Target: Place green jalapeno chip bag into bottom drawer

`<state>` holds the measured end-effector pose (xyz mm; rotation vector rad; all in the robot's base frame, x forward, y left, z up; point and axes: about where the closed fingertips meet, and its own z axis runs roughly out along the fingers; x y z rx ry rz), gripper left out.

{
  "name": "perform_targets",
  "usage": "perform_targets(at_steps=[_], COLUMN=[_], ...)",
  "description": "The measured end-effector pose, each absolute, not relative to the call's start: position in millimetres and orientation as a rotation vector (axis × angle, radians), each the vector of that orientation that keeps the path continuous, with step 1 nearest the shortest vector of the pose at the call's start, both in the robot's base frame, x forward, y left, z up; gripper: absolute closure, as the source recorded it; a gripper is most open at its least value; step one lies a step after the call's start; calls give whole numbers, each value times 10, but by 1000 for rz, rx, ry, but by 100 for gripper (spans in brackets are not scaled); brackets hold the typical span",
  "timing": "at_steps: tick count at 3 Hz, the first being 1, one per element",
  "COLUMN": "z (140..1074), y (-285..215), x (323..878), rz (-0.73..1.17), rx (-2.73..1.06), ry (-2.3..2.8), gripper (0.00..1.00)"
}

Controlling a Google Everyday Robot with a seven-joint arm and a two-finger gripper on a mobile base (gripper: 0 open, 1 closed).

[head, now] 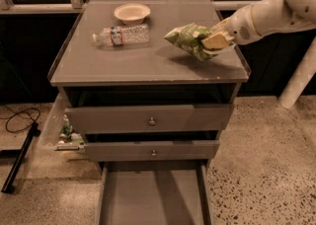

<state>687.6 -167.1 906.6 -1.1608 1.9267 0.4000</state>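
Observation:
The green jalapeno chip bag [189, 39] hangs tilted a little above the right side of the cabinet top [123, 63], casting a shadow below it. My gripper [213, 41] reaches in from the right and is shut on the bag's right end. The bottom drawer [153, 199] is pulled out at the foot of the cabinet, a wide shallow grey tray that looks empty. It lies below and to the left of the gripper.
A clear water bottle [121, 35] lies on its side on the cabinet top, with a small beige bowl [132, 13] behind it. Two upper drawers with round knobs [151, 120] stand slightly open. A clear bin with clutter [64, 132] and a cable sit at the cabinet's left.

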Motion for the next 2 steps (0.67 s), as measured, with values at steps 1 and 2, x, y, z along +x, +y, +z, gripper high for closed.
perform_targets(at_steps=[1, 2], z=[9156, 9117], y=[-1849, -2094], x=[6594, 6212], rz=[372, 348], rx=[-1210, -1257], ry=[1904, 1924], gripper=[100, 100])
